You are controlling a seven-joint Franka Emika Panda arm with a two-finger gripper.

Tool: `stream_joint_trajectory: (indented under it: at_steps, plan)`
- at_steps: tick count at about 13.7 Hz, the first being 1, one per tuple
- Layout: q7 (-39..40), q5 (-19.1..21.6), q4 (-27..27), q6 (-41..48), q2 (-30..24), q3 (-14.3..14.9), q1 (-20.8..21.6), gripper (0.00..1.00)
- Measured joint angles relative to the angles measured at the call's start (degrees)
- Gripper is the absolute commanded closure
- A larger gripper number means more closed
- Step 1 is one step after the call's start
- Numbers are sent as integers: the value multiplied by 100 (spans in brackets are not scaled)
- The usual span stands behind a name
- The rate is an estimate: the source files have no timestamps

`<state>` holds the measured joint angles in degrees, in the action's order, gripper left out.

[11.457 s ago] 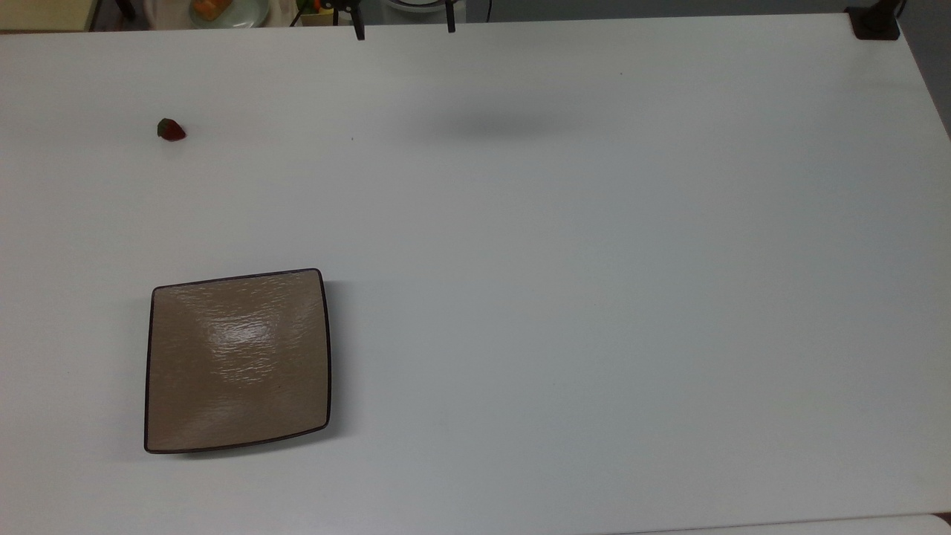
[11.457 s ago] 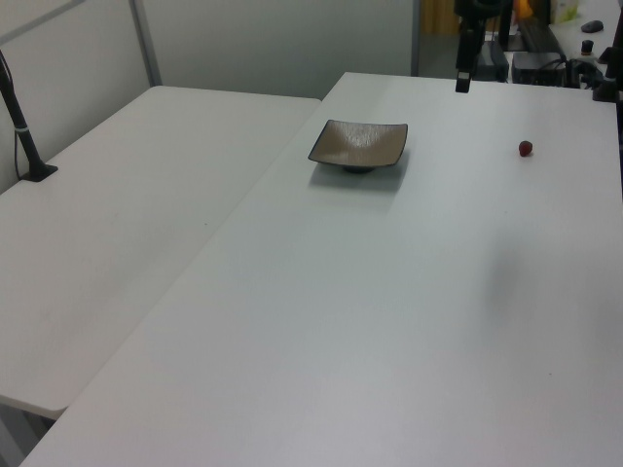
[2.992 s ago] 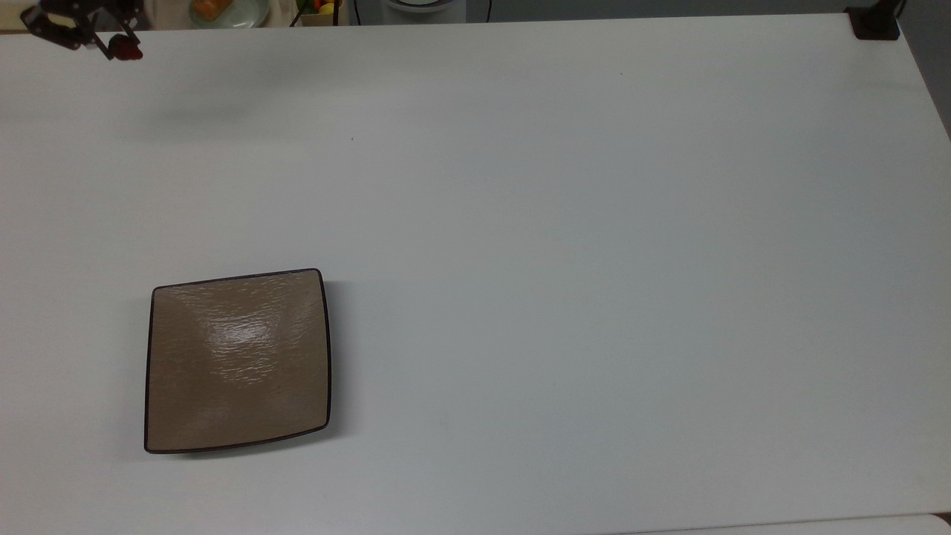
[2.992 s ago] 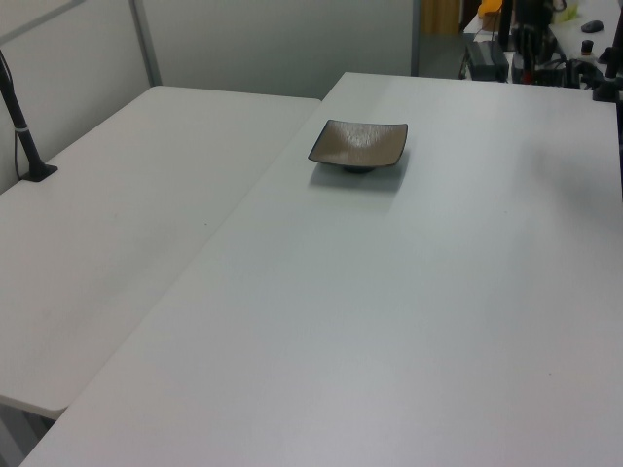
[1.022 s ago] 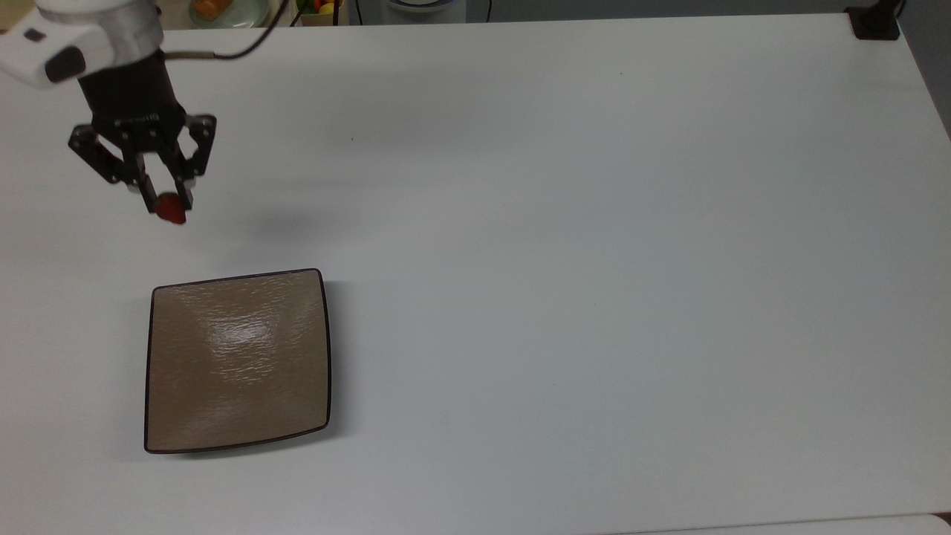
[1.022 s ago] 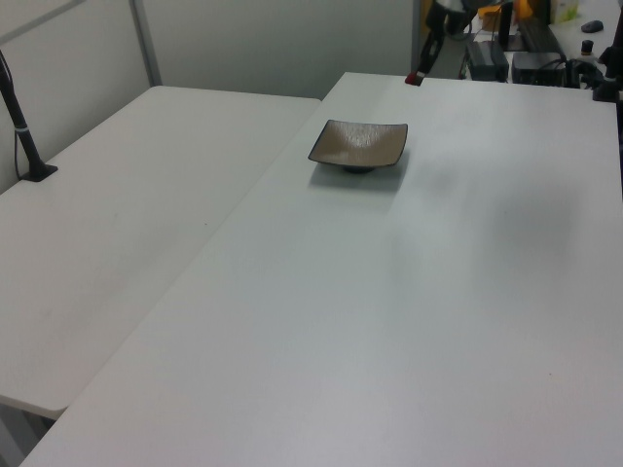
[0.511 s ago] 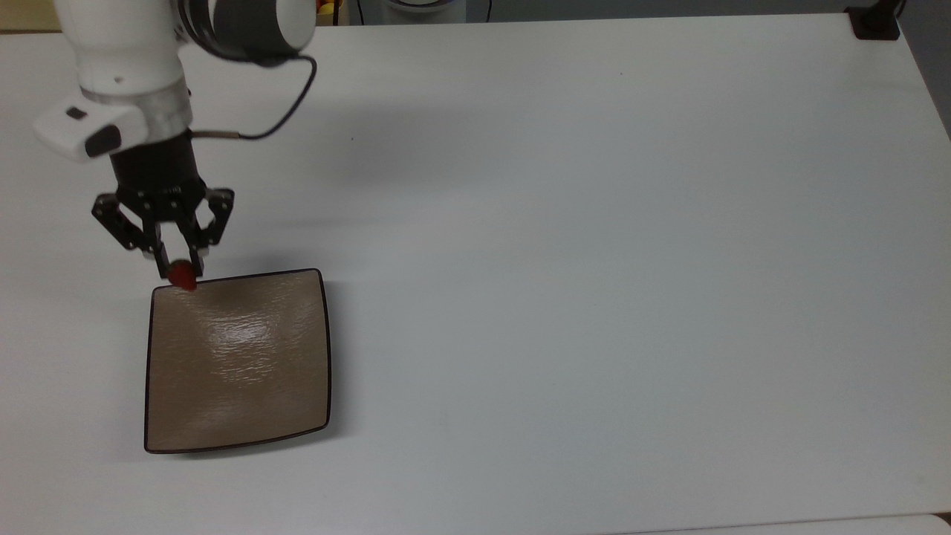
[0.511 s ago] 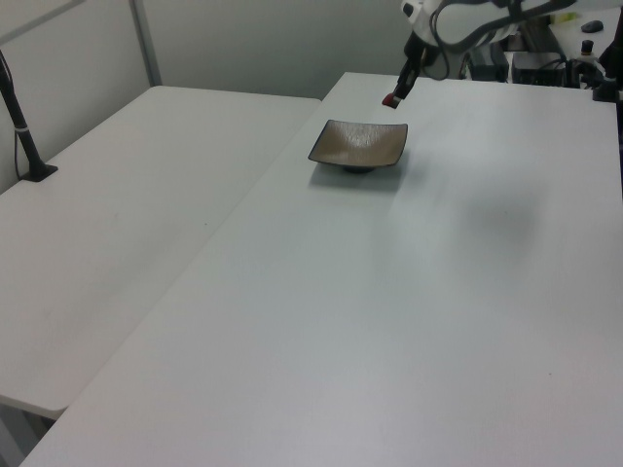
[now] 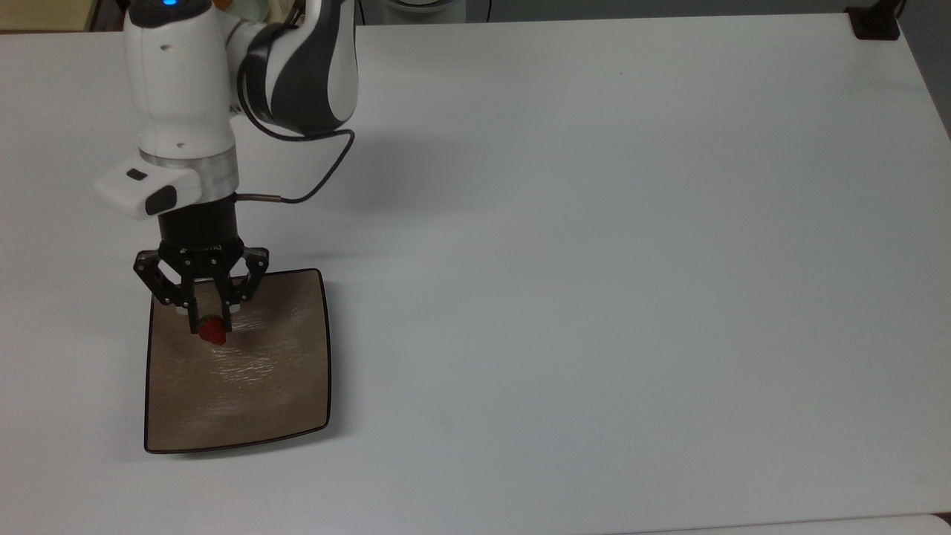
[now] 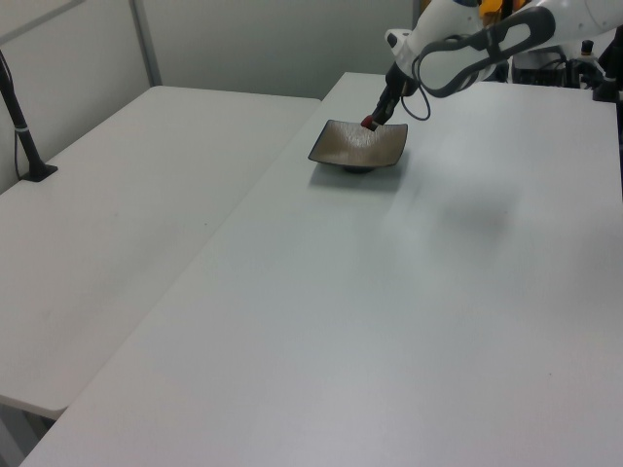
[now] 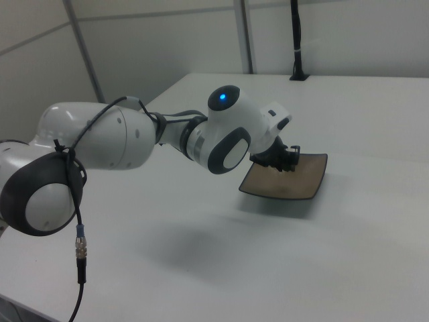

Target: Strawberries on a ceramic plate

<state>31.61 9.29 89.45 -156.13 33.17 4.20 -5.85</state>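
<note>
Above the ceramic plate (image 9: 252,386) on the white table (image 9: 594,260), the hand (image 9: 210,329) pinches the strawberry (image 9: 213,333).

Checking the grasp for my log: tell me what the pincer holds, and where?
The pincer holds the strawberry by its upper end, red tip hanging free over the ceramic plate.

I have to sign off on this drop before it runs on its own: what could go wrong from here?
The strawberry is pinched in the claw over the ceramic plate, on the top view's left side. If released from a height, it may bounce or roll off the glossy surface. Descending too far could press the fingertips into the plate.
</note>
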Motion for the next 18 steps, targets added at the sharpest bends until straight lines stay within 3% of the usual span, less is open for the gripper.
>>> stream_joint_trajectory:
  at_steps: [2, 3, 4, 15, 18]
  plan:
    - [-17, 0, 0, -111, 93, -1, 25, 48]
    - [-20, 0, 0, -117, 113, -1, 34, 11]
    - [-26, 0, -1, -118, 125, -1, 46, 1]
    - [-27, -1, -27, -97, -45, -1, 78, 0]
    - [-27, -1, -47, 1083, -514, 18, 70, 0]
